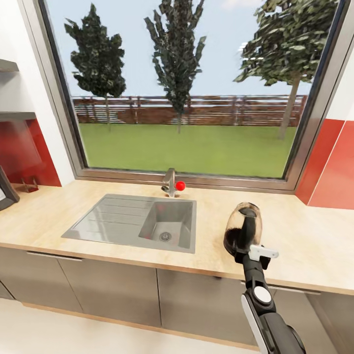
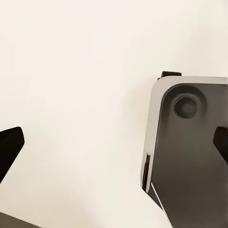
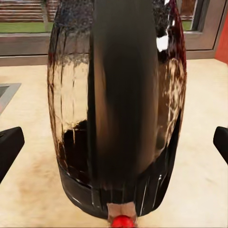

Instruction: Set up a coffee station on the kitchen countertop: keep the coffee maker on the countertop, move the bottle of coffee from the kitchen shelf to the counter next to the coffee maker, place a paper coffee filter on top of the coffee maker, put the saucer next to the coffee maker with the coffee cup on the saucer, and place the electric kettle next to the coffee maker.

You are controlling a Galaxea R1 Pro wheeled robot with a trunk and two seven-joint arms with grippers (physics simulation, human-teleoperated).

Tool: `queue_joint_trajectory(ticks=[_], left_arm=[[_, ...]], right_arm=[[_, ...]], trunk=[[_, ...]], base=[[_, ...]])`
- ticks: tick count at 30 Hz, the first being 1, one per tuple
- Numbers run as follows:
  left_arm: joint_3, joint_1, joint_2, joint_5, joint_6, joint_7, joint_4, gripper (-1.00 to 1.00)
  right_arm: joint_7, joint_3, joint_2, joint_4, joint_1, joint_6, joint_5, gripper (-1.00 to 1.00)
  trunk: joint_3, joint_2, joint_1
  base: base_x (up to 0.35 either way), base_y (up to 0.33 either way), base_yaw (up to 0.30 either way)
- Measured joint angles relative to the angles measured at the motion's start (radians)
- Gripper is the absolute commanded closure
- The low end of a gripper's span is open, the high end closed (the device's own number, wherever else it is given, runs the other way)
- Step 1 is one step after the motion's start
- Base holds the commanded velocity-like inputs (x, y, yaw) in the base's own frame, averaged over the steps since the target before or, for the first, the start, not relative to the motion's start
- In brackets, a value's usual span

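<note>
Right gripper point(image 1: 244, 248) hung spread wide, unclenched, right in front of the kettle point(image 1: 243, 227), which stood on the counter point(image 1: 295, 236) beside the sink point(image 1: 132, 221); a careless nudge might have tipped it; left gripper point(image 2: 114, 142) gaped empty.

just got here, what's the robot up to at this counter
The right arm's gripper is at the electric kettle, which stands on the wooden countertop to the right of the sink. In the right wrist view the jaws sit wide on either side of the kettle, apart from it. The left gripper's jaws are open too, holding nothing.
</note>
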Motion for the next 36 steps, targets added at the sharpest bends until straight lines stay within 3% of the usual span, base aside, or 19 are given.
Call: queue_joint_trajectory(ticks=[32, 33, 36], left_arm=[[0.0, 0.0, 0.0, 0.0, 0.0, 0.0, 0.0, -1.0], [0.0, 0.0, 0.0, 0.0, 0.0, 0.0, 0.0, -1.0], [0.0, 0.0, -0.001, 0.0, 0.0, 0.0, 0.0, -1.0]], right_arm=[[-0.002, 0.0, 0.0, 0.006, 0.0, -0.002, 0.0, -1.0], [-0.002, 0.0, 0.0, 0.006, 0.0, -0.003, 0.0, 1.0], [-0.003, -0.001, 0.0, 0.006, 0.0, -0.003, 0.0, 1.0]], trunk=[[0.0, 0.0, 0.0], [0.0, 0.0, 0.0], [0.0, 0.0, 0.0]], base=[[0.03, 0.0, 0.0], [0.0, 0.0, 0.0], [0.0, 0.0, 0.0]])
